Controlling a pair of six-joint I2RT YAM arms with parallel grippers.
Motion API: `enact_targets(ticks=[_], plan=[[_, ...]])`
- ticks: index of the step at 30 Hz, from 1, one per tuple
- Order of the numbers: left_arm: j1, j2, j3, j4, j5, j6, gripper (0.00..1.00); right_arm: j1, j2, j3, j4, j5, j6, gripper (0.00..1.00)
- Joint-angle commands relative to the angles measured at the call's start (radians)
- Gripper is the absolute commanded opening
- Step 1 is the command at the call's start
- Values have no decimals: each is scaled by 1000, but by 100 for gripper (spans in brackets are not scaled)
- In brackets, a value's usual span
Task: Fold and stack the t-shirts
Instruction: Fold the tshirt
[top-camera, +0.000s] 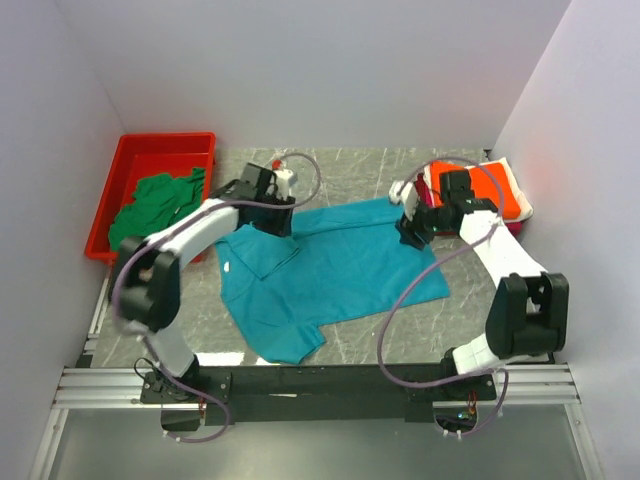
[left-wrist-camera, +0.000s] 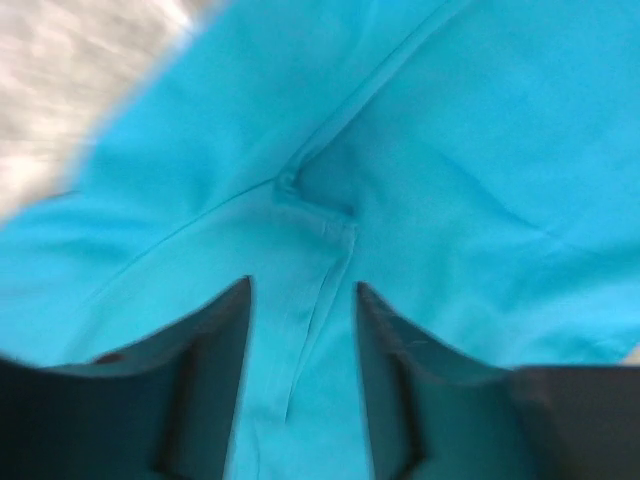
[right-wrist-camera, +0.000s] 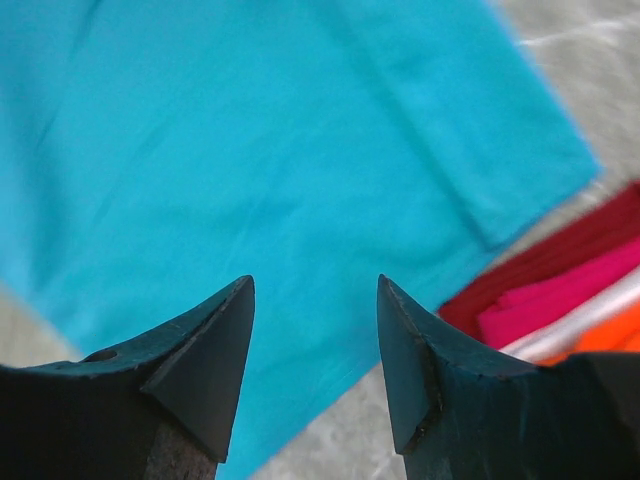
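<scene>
A teal t-shirt (top-camera: 330, 270) lies spread flat on the table, partly folded at its left. My left gripper (top-camera: 275, 222) is open just above the shirt's far left part, its fingers either side of a seam (left-wrist-camera: 320, 250). My right gripper (top-camera: 410, 235) is open and empty over the shirt's far right edge (right-wrist-camera: 300, 200). A stack of folded shirts, orange (top-camera: 490, 190) on top with white, magenta and red layers (right-wrist-camera: 560, 300), sits at the far right. A dark green shirt (top-camera: 155, 200) lies crumpled in the red bin.
The red plastic bin (top-camera: 135, 165) stands at the far left by the wall. White walls close in the table on three sides. Grey marble tabletop (top-camera: 400, 330) shows in front of the teal shirt.
</scene>
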Motion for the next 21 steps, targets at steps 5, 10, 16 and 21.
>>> enact_targets(ticks=[5,10,16,21], plan=[[1,-359,-213,44,-48,-40,56,23,-129,-185,-441,-152,-689,59],[1,-493,-398,27,13,-167,49,124,-201,-338,-354,-102,-643,59],[-57,-728,-563,84,211,-341,69,309,-318,-462,-188,-59,-563,60],[-65,-781,-499,-17,-2,-390,72,540,-406,-475,-87,-134,-510,63]])
